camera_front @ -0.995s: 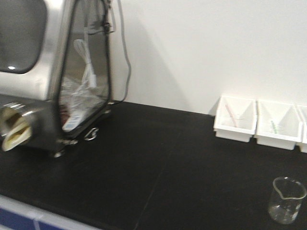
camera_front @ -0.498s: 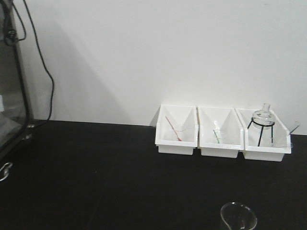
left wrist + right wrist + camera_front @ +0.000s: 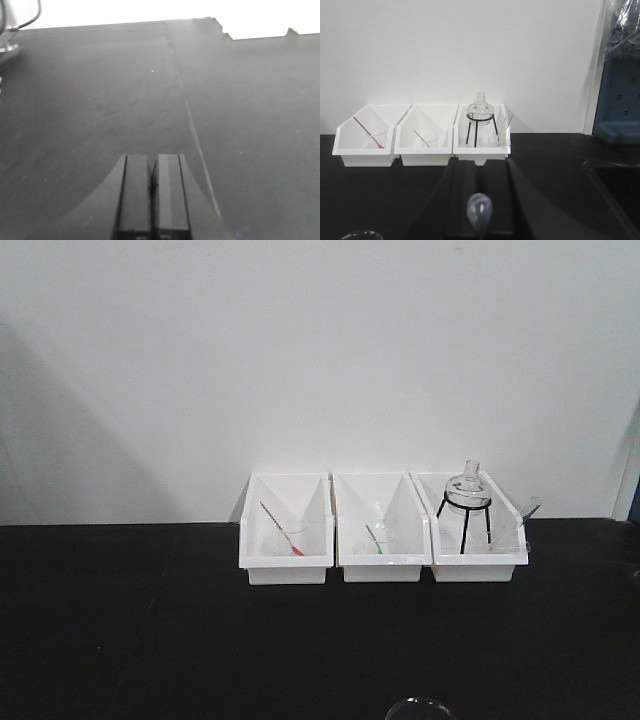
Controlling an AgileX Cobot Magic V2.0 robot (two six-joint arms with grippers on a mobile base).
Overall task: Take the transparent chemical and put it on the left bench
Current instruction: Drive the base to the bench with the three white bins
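- Pipette (image 3: 479,210): clamped in the right end effector (image 3: 479,167), over the counter (image 3: 150,620) and short of its back edge.
- Only the bulb shows, clear and faintly blue, teardrop-shaped, with its rounded end towards the wrist cam. The shaft is hidden, so I can't tell the exact long axis or tilt.
- Right end effector: fingers narrow, pinching the pipette. They point at the right-hand bin.
- Left end effector (image 3: 152,165): pads pressed together with nothing between them, over bare counter beside a thin seam.
- Counter: matte black and flat, with a plain white wall along the back edge.
- Three white plastic bins (image 3: 385,568) sit side by side, touching, at the back edge right of centre.
- Bin contents, left to right: red-tipped pipette (image 3: 280,528); green-tipped pipette (image 3: 374,536); round glass flask (image 3: 469,490) on a black wire tripod (image 3: 475,530).
- Glass beaker (image 3: 420,708): only the rim shows, at the front edge.
- Open room: the counter's left half and the strip in front of the bins.
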